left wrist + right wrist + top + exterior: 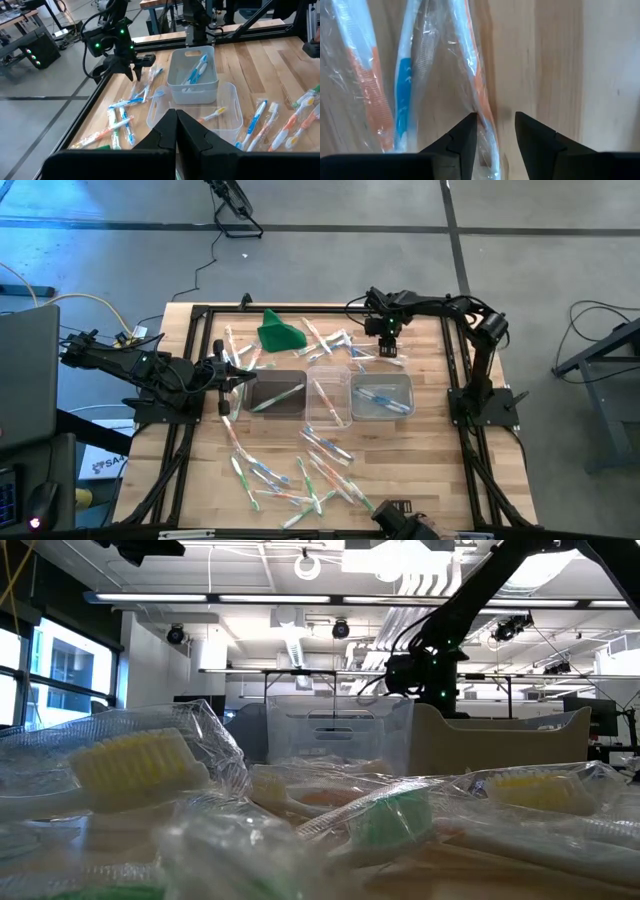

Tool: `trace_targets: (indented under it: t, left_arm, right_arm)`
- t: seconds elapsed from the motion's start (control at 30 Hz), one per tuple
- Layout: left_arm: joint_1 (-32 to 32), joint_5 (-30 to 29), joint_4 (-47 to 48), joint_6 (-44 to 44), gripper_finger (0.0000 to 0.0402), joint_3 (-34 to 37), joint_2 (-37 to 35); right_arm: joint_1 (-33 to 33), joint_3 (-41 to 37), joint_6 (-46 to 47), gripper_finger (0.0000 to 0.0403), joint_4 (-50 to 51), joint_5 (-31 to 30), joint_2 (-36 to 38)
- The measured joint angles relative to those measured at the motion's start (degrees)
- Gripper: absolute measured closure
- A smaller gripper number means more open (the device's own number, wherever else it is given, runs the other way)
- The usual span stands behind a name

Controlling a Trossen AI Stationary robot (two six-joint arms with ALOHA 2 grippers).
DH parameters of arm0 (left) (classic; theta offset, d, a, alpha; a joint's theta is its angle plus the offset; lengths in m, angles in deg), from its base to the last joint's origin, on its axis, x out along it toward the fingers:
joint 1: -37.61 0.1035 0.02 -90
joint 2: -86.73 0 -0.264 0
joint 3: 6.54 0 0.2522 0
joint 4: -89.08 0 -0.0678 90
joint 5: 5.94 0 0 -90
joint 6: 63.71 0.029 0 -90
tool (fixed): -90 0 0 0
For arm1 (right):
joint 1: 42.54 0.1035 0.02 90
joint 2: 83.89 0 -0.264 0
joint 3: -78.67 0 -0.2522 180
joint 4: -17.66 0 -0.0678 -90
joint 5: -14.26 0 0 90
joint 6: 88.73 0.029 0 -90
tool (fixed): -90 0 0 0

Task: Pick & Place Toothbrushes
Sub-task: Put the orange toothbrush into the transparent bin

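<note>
The right gripper [495, 127] was held open just above wrapped toothbrushes [405, 75] beyond the three tubs [330, 395], while the left gripper [232, 373], shut and empty, was parked beside the leftmost tub.

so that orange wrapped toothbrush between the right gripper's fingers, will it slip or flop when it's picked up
The orange toothbrush sits in glossy, crinkled clear wrap, so the right gripper, open around it, may pinch film and slide a little. The slim handle looks rigid, so it probably won't droop. It looks light, so a nudge could skid it across the wooden table.
</note>
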Motion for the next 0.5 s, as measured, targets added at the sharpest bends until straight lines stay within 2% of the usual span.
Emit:
trace_targets:
  t: [0.27,0.5]
  left_arm:
    - [0.02,-0.01,-0.01,0.0,0.04,0.0,0.0]
    - [0.01,0.0,-0.01,0.0,0.04,0.0,0.0]
  right_arm:
    - [0.0,0.22,-0.1,0.0292,-0.09,-0.06,-1.28]
    - [-0.02,0.22,0.43,0.0373,-0.24,-0.97,-1.34]
